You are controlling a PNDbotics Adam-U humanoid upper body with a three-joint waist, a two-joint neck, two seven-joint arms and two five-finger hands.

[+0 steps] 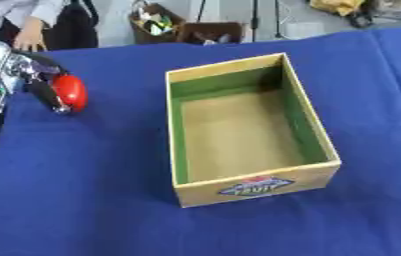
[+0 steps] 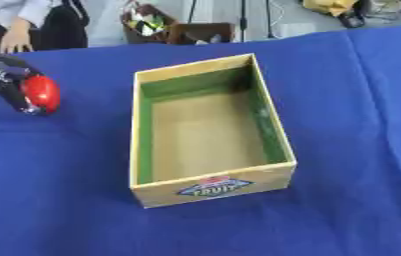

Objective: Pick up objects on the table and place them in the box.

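Nearest to the camera is the box (image 1: 252, 192), a wooden crate with a label on its front wall and green paint inside. It stands open on the blue tabletop (image 1: 81, 210), and nothing is visible in it. From this I judge that the task is at an early point and the first object is only now in hand.

The step in hand looks like the pick-up and the start of the carry. The left hand (image 1: 42, 82) comes in from the left edge, farther back than the front of the box and well apart from it. Its fingers (image 1: 44, 95) are curled around a red ball (image 1: 70, 92), which sits on the box side of the fingers, so the ball is held by the hand. Whether the ball is lifted or touches the cloth under it, I cannot tell; it is low, close to the tabletop.

The arm is bent, with the silver and black wrist above and behind the fingers, and the fingers point down and toward the box. The right hand shows in neither view.

The next move, as I judge it, needs the hand to rise above the near wall on its side, travel sideways from the fingers to the open box, and uncurl only when the ball is over the brown floor inside. If the hand stays low, the ball may hit the wall.
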